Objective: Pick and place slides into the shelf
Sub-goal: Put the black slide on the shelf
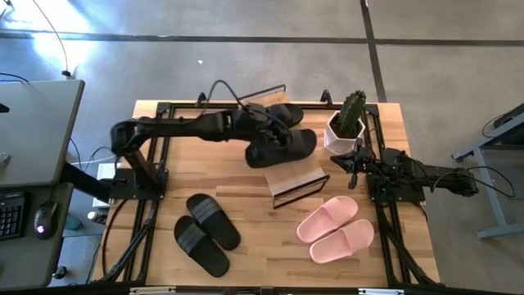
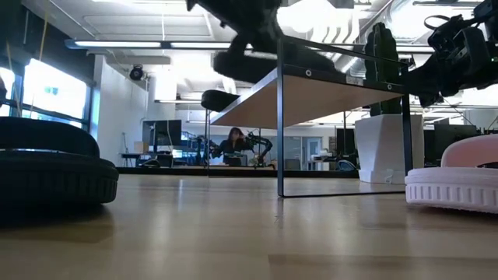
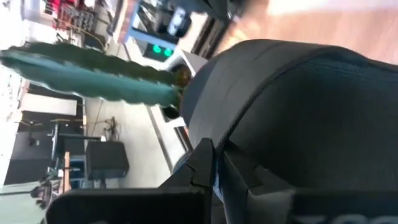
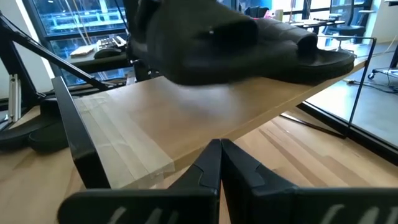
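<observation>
My left gripper [image 1: 273, 136] reaches over the shelf [image 1: 299, 182] and is shut on a black slide [image 1: 286, 149] at the shelf's top board [image 4: 205, 106]. A second black slide [image 1: 284, 114] lies just beyond it at the far side. A black pair [image 1: 205, 233] lies flat on the table at the near left. A pink pair [image 1: 336, 229] lies flat at the near right. My right gripper [image 1: 354, 168] is shut and empty, to the right of the shelf. My left gripper holds the black slide by its wide strap [image 3: 273, 106], with the strap's edge [image 3: 227, 146] running in between the two fingers. It comes from the table's left, above the shelf. The slide sits level over the top board; whether its sole rests there I cannot tell.
A white pot [image 1: 342, 135] with a cactus [image 1: 354, 111] stands right of the shelf's far end, close to the held slide and to my right gripper. Black frame rails [image 1: 385, 221] run along the table's left and right sides. Bare wood lies between the two pairs.
</observation>
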Controlling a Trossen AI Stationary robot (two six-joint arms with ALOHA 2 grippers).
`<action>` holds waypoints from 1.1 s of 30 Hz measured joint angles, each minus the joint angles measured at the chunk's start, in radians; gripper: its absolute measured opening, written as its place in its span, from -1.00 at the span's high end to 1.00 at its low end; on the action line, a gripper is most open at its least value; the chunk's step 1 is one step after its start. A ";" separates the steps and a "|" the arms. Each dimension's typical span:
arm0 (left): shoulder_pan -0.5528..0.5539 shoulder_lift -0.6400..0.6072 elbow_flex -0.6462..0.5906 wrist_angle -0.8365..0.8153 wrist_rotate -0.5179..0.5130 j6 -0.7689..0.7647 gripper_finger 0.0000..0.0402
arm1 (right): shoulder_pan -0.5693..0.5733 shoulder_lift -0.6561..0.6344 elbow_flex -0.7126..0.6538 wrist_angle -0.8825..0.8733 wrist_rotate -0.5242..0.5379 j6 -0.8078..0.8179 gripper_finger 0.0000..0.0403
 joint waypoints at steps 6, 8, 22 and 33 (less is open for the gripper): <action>0.001 0.032 0.000 -0.008 -0.055 0.020 1.00 | 0.000 0.001 0.000 -0.001 -0.002 0.008 1.00; 0.001 0.032 0.000 -0.007 -0.065 0.041 1.00 | 0.000 0.001 0.000 -0.002 -0.003 0.008 1.00; 0.001 0.034 0.001 -0.031 -0.114 0.075 1.00 | 0.000 0.001 0.000 -0.003 -0.003 0.008 1.00; 0.034 0.038 0.001 -0.029 -0.081 0.082 1.00 | 0.000 0.001 0.000 -0.004 -0.002 0.008 1.00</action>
